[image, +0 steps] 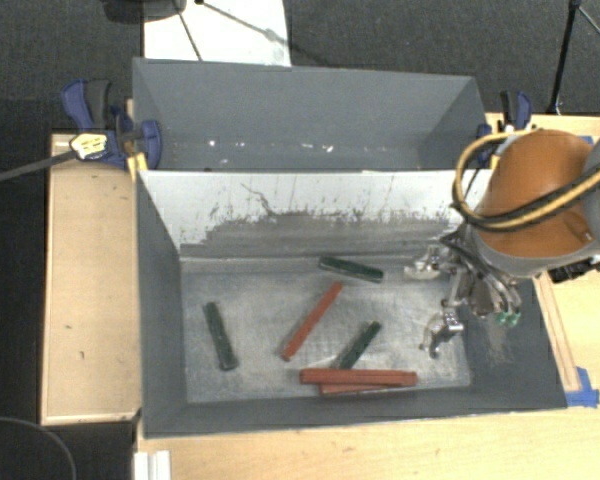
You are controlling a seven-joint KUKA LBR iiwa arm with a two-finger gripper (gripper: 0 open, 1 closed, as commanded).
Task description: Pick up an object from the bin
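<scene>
The gripper (442, 336) hung low over bare floor (400, 308) at the right side of the bin (160, 298) (whether it stood wide or narrow could not be told). A short green stick (359, 345) lay nearest on its left, and a red pair (358, 377) lay touching each other by the front wall. Either looked stiff, light and slim, best pinched across its narrow width at mid-length, though lying flat on scuffed metal that seemed slick it might skid. The green stick had open floor all round and the red pair less, while the other sticks (313, 320) lay well apart farther back or left.
</scene>
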